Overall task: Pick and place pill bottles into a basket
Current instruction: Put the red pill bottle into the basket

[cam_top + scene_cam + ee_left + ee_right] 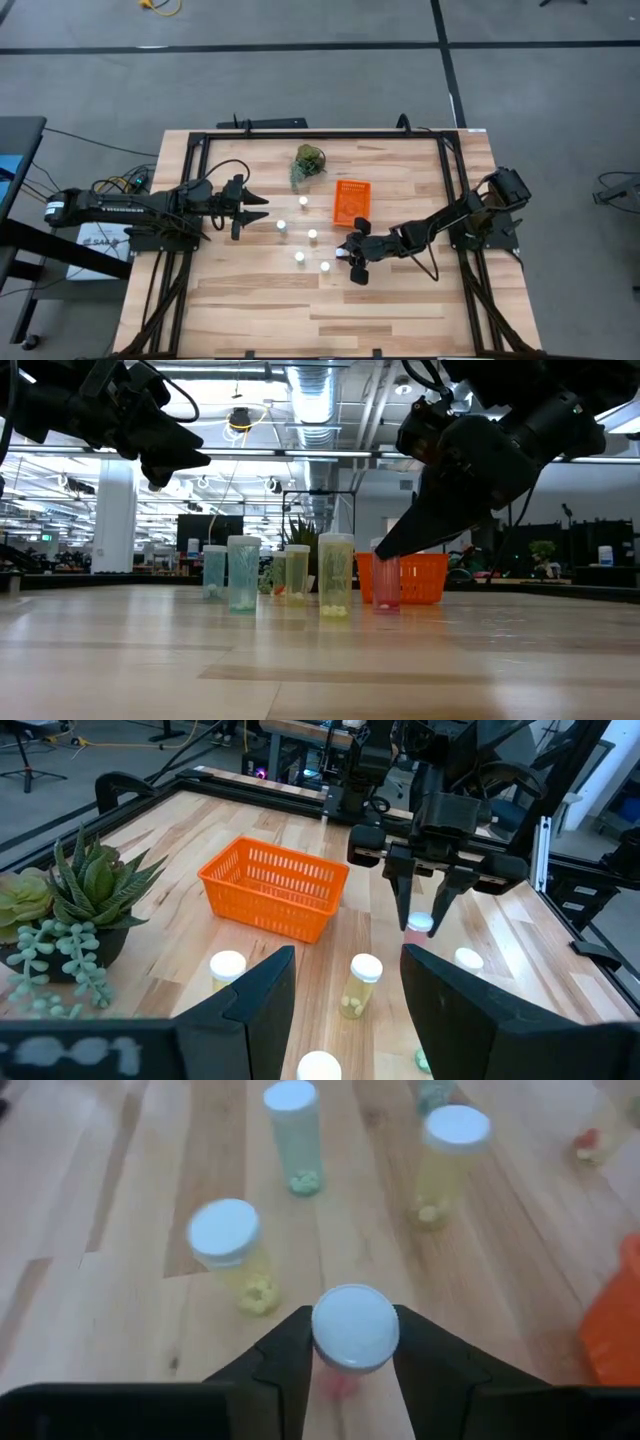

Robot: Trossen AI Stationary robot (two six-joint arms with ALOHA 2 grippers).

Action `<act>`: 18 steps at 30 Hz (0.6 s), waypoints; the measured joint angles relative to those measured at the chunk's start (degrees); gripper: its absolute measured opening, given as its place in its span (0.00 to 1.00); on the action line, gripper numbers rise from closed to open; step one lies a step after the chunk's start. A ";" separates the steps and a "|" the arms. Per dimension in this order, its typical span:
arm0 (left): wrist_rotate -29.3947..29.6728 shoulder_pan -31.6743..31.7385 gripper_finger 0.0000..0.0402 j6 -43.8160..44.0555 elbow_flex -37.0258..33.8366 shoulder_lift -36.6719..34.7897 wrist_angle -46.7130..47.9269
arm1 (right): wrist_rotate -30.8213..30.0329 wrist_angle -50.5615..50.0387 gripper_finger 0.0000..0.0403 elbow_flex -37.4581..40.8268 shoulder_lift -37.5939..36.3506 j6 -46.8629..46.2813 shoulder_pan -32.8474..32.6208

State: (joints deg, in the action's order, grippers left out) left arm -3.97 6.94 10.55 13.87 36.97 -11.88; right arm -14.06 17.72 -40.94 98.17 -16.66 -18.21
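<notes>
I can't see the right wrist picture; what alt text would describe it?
The right gripper has its two dark fingers closed around a white-capped pink pill bottle on the wooden table. Three more capped bottles stand beyond; the orange basket shows at the edge.

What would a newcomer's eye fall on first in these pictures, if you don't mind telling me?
Most likely the right gripper, down near the table's middle with its fingers closed around a white-capped pink bottle. Next, the bright orange basket just beyond it, with no bottle visibly in it. The other bottles stand upright in a loose cluster to its left, and the left gripper hovers open beside them, near a green plant.
</notes>
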 joint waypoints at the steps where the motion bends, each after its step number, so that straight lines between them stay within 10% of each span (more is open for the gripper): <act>1: 0.01 0.00 0.43 -0.01 0.00 0.00 0.00 | 0.62 -0.36 0.29 -0.46 0.00 0.05 0.14; 18: 0.09 0.00 0.43 0.21 0.00 0.00 -0.02 | 5.20 -23.00 0.29 -13.07 0.00 5.35 3.26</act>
State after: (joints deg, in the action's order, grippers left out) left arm -3.88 6.94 10.76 13.87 36.97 -11.90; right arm -8.86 -5.28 -54.01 98.17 -11.31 -14.94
